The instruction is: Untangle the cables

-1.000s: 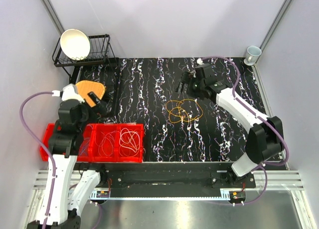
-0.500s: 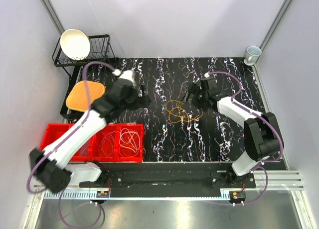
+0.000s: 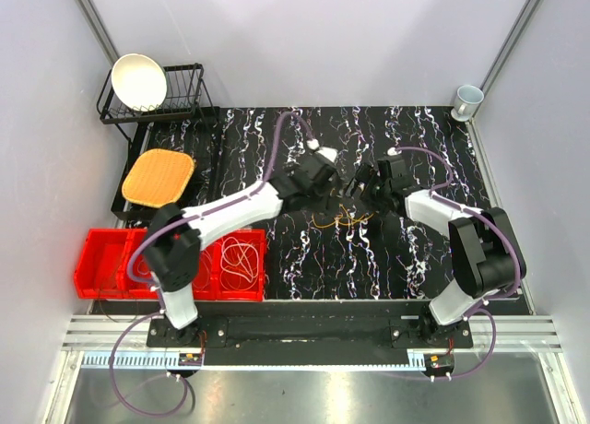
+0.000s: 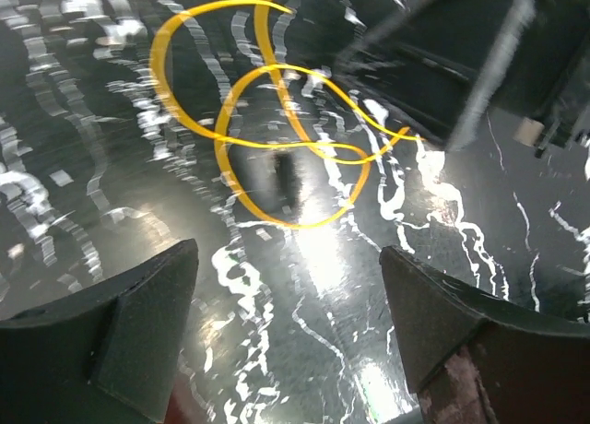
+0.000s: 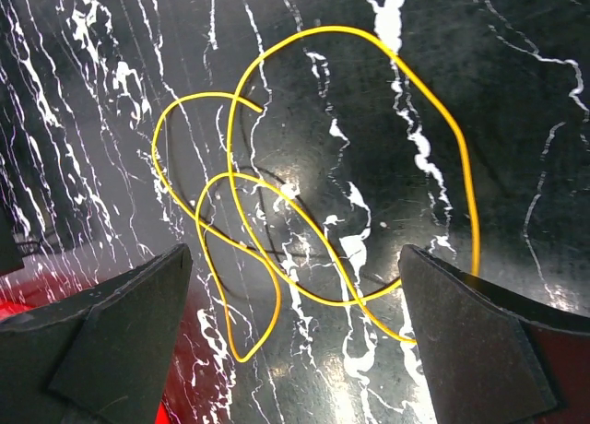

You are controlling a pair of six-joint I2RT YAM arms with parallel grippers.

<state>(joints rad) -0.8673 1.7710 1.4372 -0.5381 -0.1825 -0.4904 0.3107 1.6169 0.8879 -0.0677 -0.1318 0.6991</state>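
Observation:
The yellow-orange cables [image 3: 332, 223] lie in overlapping loops on the black mat's middle, partly hidden under both grippers in the top view. My left gripper [image 3: 339, 186] reaches in from the left and hangs just above them, open and empty. In the left wrist view the loops [image 4: 218, 147] lie ahead of the open gripper [image 4: 290, 332], with the right gripper's body [image 4: 479, 55] at the upper right. My right gripper [image 3: 363, 186] faces it from the right, open and empty. In the right wrist view the loops [image 5: 277, 296] reach down between the open gripper's [image 5: 295, 341] fingers.
Red bins [image 3: 92, 258] stand at the front left, one holding a whitish-pink cable [image 3: 241, 258]. An orange woven pad [image 3: 159, 177] lies left of the mat. A wire rack with a white bowl [image 3: 138, 81] is at the back left, a mug [image 3: 467, 100] at the back right.
My left arm has swung from the red bins across to the mat's middle, over the cables. My right gripper has come down and forward toward the cables.

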